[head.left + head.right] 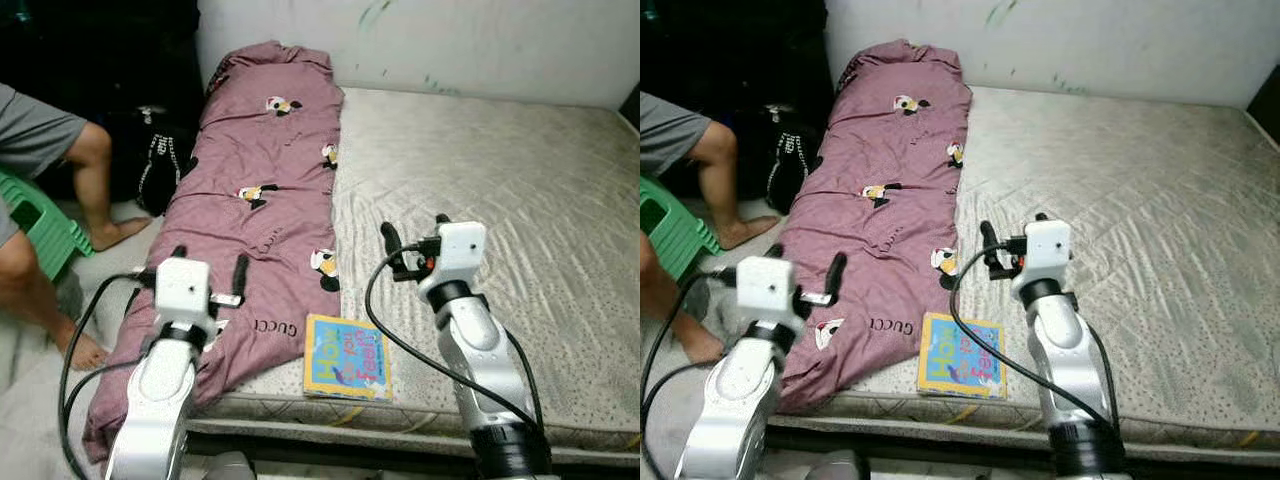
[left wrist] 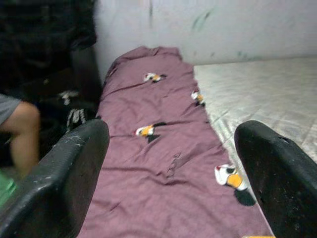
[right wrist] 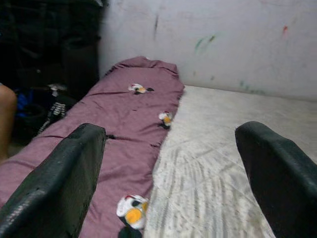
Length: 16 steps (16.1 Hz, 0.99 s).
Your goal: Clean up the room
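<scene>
A long purple quilt (image 1: 262, 150) printed with small penguins lies along the left side of a bare grey mattress (image 1: 520, 190), its near end hanging over the front corner. A colourful children's book (image 1: 347, 357) lies flat at the mattress's front edge, just right of the quilt. My left gripper (image 1: 209, 261) hovers open over the quilt's near end, nothing between its fingers (image 2: 64, 173). My right gripper (image 1: 415, 230) is raised open above the mattress beyond the book, its fingers (image 3: 59, 178) also holding nothing. Both point toward the far wall.
A person sits at the left on a green stool (image 1: 40, 225), bare legs (image 1: 95, 185) and feet on the floor beside the bed. A black bag (image 1: 160, 165) with white lettering leans by dark furniture. A white wall (image 1: 450, 40) backs the mattress.
</scene>
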{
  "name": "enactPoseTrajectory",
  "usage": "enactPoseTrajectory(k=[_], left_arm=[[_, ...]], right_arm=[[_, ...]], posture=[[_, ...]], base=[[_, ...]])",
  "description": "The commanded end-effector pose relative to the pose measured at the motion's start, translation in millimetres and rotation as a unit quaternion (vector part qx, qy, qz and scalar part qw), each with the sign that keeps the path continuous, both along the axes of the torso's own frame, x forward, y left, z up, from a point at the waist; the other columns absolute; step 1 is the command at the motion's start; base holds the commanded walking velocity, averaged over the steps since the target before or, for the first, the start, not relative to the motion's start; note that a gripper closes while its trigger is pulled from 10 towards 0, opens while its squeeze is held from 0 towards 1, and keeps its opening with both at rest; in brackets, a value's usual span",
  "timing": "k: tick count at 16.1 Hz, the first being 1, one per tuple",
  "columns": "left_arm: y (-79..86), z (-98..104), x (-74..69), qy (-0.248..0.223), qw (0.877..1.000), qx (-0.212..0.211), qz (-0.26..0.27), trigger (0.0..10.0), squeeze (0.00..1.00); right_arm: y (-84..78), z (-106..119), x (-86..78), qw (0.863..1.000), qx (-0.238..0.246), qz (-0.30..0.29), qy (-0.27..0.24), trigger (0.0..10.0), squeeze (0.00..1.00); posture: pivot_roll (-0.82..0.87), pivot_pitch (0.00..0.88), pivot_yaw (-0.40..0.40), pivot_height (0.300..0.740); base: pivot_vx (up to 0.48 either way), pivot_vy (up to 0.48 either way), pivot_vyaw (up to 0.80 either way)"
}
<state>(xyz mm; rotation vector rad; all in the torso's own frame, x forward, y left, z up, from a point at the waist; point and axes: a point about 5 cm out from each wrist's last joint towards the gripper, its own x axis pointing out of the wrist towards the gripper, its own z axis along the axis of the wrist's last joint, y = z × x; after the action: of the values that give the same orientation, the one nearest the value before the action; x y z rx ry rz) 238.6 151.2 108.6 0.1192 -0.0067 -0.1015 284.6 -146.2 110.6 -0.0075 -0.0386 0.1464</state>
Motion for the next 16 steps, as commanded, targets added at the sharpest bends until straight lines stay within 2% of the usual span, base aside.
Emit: enactPoseTrajectory(k=[1,4,12,16], left_arm=[[-3.3,-1.5,3.1,0.006,1.000,0.000,-0.018,10.0,0.00],[-5.8,-2.2,5.9,0.009,0.999,0.000,-0.033,10.0,0.00],[0.8,-5.1,6.2,0.014,1.000,0.000,-0.026,10.0,0.00],[0.7,-5.2,7.1,0.014,0.999,0.000,-0.029,10.0,0.00]], right_arm=[[-8.5,3.9,-3.2,1.000,-0.014,-0.018,-0.008,10.0,0.00],[-8.5,5.2,-5.5,1.000,-0.021,-0.013,-0.013,10.0,0.00],[-11.9,9.2,-1.3,0.999,-0.041,-0.011,-0.022,10.0,0.00],[-13.0,7.4,-3.4,0.999,-0.042,-0.015,-0.019,10.0,0.00]], posture=[[0.01,0.000,-0.004,0.740],[0.00,0.000,0.006,0.740],[0.01,0.000,-0.005,0.740],[0.00,0.000,-0.001,0.740]], base=[[0.000,-0.304,0.00],[0.000,-0.304,0.00],[0.000,-0.342,0.00],[0.000,-0.353,0.66]])
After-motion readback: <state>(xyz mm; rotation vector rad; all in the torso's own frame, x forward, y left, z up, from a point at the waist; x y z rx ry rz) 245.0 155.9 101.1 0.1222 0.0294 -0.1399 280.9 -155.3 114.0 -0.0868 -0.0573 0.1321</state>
